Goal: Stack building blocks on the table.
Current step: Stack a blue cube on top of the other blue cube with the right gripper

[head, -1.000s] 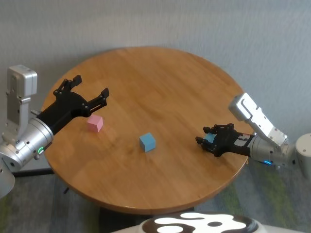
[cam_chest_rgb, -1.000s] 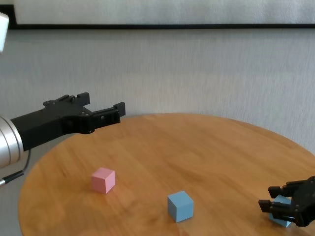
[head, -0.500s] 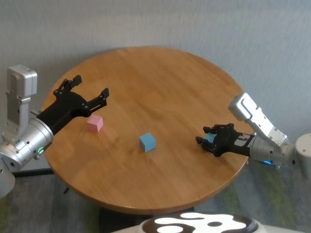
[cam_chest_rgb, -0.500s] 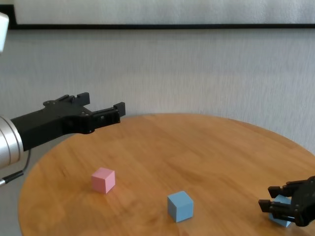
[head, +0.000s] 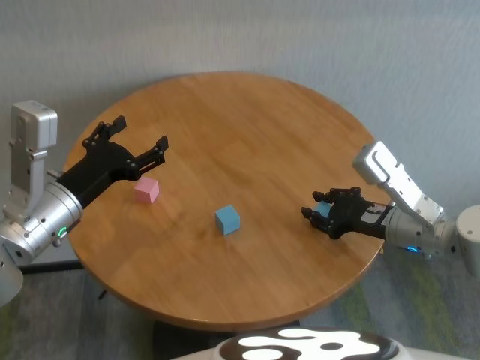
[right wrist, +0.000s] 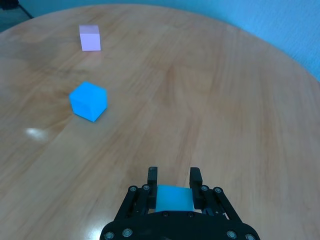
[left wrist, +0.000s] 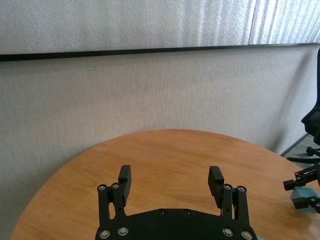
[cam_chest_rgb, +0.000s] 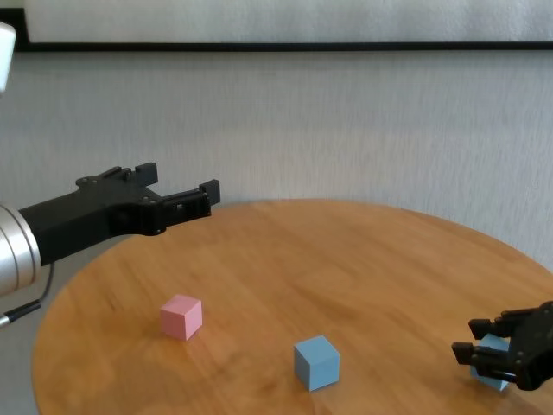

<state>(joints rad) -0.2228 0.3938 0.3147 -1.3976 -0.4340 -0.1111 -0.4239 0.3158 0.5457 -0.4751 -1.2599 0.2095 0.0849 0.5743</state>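
Note:
On the round wooden table [head: 240,120] a pink block [head: 147,190] [cam_chest_rgb: 181,316] lies at the left and a light blue block [head: 227,219] [cam_chest_rgb: 316,362] [right wrist: 88,101] near the middle. My right gripper [head: 322,213] [right wrist: 174,179] [cam_chest_rgb: 484,342] is shut on a second light blue block [right wrist: 174,197] [cam_chest_rgb: 495,354] near the table's right edge, just above the wood. My left gripper [head: 141,133] [left wrist: 170,175] [cam_chest_rgb: 180,179] hovers open and holds nothing, above and just behind the pink block.
A grey wall stands close behind the table. A black office chair [left wrist: 312,125] shows beyond the table's right side. Bare wood stretches across the far half of the table [cam_chest_rgb: 346,251].
My right gripper has risen slightly with the light blue block in it. The left arm and the two loose blocks have not moved.

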